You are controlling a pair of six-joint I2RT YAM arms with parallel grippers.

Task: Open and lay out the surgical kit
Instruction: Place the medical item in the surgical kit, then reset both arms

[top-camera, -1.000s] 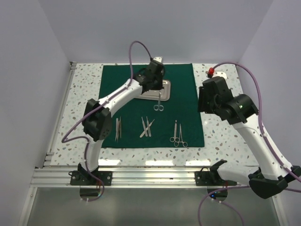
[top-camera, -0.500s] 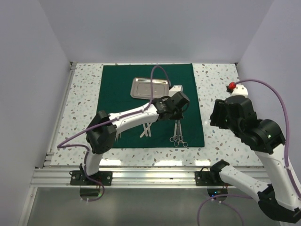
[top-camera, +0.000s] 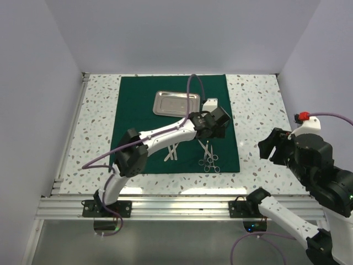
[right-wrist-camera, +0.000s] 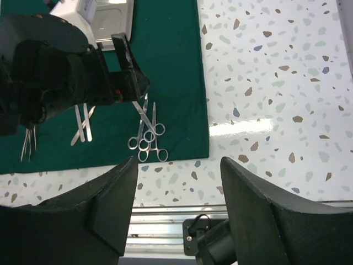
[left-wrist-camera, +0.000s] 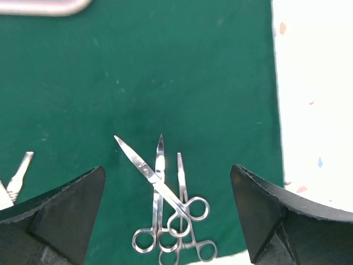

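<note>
The surgical kit lies opened out: a dark green cloth (top-camera: 176, 88) is spread flat with a shiny steel tray (top-camera: 176, 103) near its far edge. Scissors (left-wrist-camera: 151, 174) lie slanted across two forceps (left-wrist-camera: 182, 221) at the cloth's near right corner. Tweezers (top-camera: 172, 152) rest left of them, partly under my left arm. My left gripper (left-wrist-camera: 168, 185) hangs open just above the scissors, touching nothing. My right gripper (right-wrist-camera: 176, 182) is open and empty, off the cloth above the speckled table's near right part (top-camera: 276, 146).
The cloth's right edge (left-wrist-camera: 274, 110) borders the white speckled tabletop (right-wrist-camera: 265, 66). An aluminium rail (right-wrist-camera: 165, 221) runs along the near table edge. A raised frame lines the left side (top-camera: 74, 127). Purple cables loop above both arms.
My left gripper carried the scissors from near the tray to the cloth's near right, opened and let them drop across the forceps. My right arm drew back toward the near right.
</note>
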